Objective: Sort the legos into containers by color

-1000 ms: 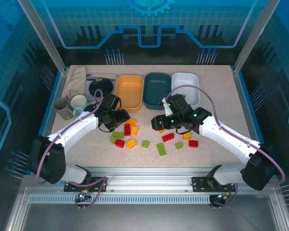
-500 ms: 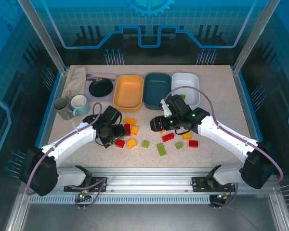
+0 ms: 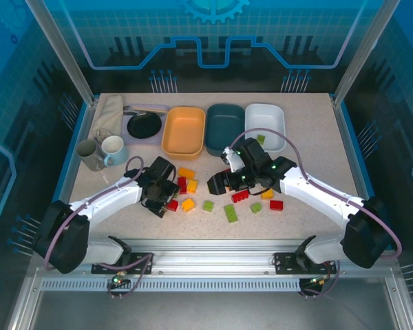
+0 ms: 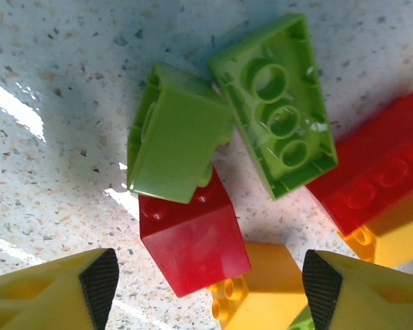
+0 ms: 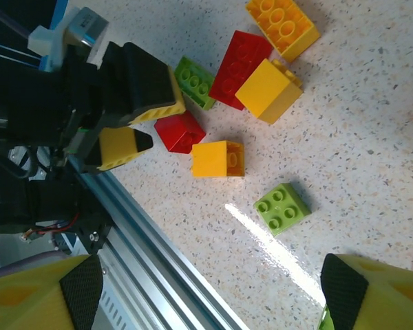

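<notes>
Top view: orange tub (image 3: 184, 132) at the far side, with the teal tub (image 3: 225, 128) and white tub (image 3: 265, 127) in a row to its right. Legos (image 3: 208, 196) lie loose on the table (image 3: 310, 130), nearer than the orange tub. The left gripper (image 3: 166, 196) is low over them, and the right gripper (image 3: 220, 182) is to the orange tub's near right.

Left wrist view: left gripper (image 4: 210, 282) fingers are apart with nothing between them. Green brick (image 4: 175, 148) touches red brick (image 4: 193, 240).

Right wrist view: right gripper (image 5: 213, 287) fingers are wide apart and empty.

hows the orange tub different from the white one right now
Colour: the orange tub is orange, the white tub white. Contents: the white tub holds one green brick; the orange tub holds none. Place: the orange tub sits left of the teal tub, the white tub right of it. Both share the same shallow rounded-rectangular shape.
</notes>
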Robot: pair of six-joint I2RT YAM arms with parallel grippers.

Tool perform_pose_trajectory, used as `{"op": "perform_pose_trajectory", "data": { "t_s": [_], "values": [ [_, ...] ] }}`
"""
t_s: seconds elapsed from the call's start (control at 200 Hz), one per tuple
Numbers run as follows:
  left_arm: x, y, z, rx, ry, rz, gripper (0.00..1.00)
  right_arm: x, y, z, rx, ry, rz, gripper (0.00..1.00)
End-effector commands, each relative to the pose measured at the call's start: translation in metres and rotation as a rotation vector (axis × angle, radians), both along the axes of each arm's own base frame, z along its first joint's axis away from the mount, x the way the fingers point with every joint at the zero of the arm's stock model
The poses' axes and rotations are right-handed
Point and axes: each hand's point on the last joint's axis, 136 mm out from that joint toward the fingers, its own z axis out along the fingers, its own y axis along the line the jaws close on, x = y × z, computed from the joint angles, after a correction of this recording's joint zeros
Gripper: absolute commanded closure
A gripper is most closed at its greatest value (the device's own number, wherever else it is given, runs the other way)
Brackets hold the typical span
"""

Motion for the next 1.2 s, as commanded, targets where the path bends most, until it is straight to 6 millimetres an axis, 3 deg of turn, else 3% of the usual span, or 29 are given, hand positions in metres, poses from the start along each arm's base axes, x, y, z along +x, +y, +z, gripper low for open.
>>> {"op": "perform_pose_trajectory", "data": {
  "t_s": [0.0,0.615,0.715,0.835,1.015,1.195],
  "values": [
    [-0.001,-0.006,-0.007,-0.019,0.029,0.041,0.28,-0.007,0.006,-0.003,0.016,0.016,0.046,0.14],
    [-0.025,0.001,-0.026,0.047,0.108,0.017,0.53,0.003,0.004,-0.010,0.010,0.039,0.025,0.15],
    [-0.025,0.004,-0.025,0.055,0.091,0.005,0.63,0.005,0.004,-0.008,0.013,0.035,0.021,0.15],
    [-0.022,0.008,-0.008,0.080,0.050,-0.040,0.70,0.007,0.007,0.004,0.045,0.017,0.017,0.16],
    [-0.016,0.010,0.033,0.114,-0.021,-0.165,0.71,0.016,0.017,0.051,0.255,0.004,0.016,0.15],
    [0.025,0.009,0.086,0.137,-0.150,-0.264,0.71,0.042,0.010,0.088,0.307,-0.070,-0.063,0.12]
  ]
}}
